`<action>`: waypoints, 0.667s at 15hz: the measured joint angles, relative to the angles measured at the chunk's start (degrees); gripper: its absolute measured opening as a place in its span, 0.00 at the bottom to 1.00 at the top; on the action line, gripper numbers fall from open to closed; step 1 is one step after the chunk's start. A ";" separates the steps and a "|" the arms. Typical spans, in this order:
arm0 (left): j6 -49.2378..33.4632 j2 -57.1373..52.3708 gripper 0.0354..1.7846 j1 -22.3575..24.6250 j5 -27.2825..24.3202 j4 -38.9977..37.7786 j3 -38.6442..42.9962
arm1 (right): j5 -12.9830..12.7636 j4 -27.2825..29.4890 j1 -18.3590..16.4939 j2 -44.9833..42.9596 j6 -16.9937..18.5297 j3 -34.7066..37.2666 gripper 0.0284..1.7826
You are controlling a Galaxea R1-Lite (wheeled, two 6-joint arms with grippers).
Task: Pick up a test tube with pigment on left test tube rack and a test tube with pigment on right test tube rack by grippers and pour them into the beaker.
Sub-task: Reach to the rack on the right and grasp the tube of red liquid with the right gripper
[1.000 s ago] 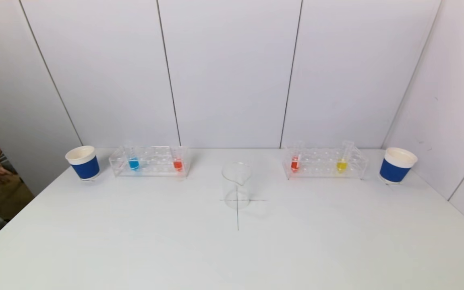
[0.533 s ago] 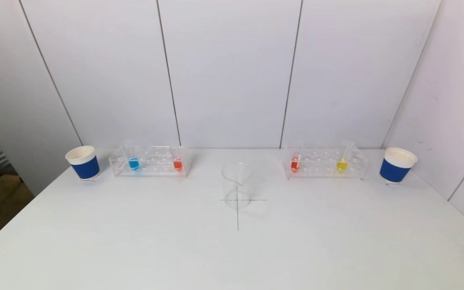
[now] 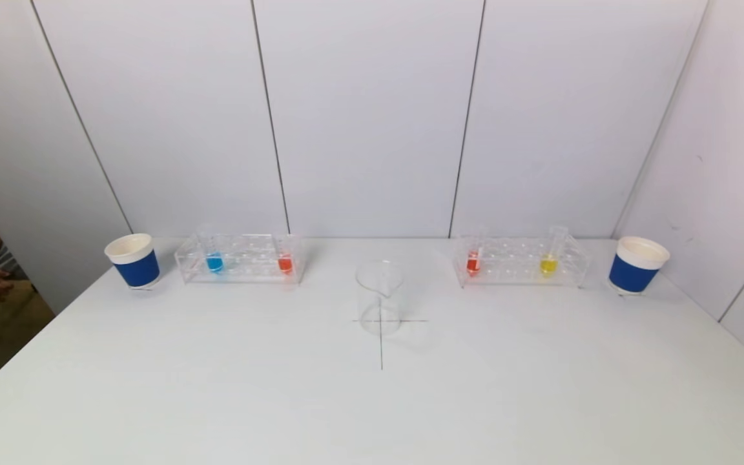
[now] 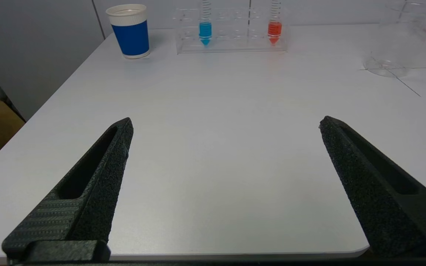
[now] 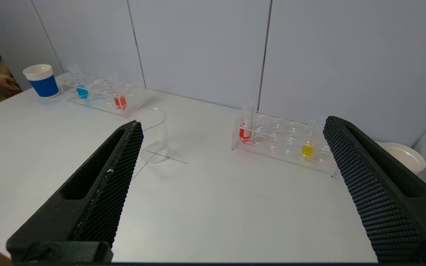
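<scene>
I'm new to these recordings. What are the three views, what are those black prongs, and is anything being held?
The wide picture comes from the robot's head; the other two from cameras on its wrists. The black prongs are each arm's claw: left claw and right claw, both open, raised well above the table, holding nothing. On the table an empty beaker stands between the left rack, holding blue and red tubes, and the right rack, holding red and yellow. A blue cup stands beyond each rack.
</scene>
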 joint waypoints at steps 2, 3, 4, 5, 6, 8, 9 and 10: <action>0.00 0.00 0.99 0.00 0.01 0.02 0.00 | 0.55 -6.75 0.04 5.89 0.20 1.46 1.00; 0.00 0.00 0.99 0.00 0.01 0.00 0.00 | 0.61 -10.30 0.02 9.01 0.30 2.32 1.00; 0.00 0.00 0.99 0.00 0.01 0.02 0.00 | 0.68 -13.31 0.00 11.90 0.34 3.25 1.00; 0.02 0.00 0.99 0.00 0.01 0.00 0.00 | 0.74 -16.40 0.00 14.76 0.37 4.30 1.00; 0.02 0.00 0.99 0.00 0.01 0.00 0.00 | 0.77 -19.96 0.04 17.88 0.37 5.49 1.00; 0.02 0.00 0.99 0.02 0.01 0.00 0.00 | 0.77 -27.43 0.06 24.05 0.30 7.28 1.00; 0.00 0.00 0.99 0.02 0.00 0.00 0.00 | 0.77 -31.17 0.06 27.28 0.15 8.02 1.00; 0.00 0.00 0.99 0.02 0.00 0.00 0.00 | 0.74 -35.08 0.11 30.89 0.01 8.66 1.00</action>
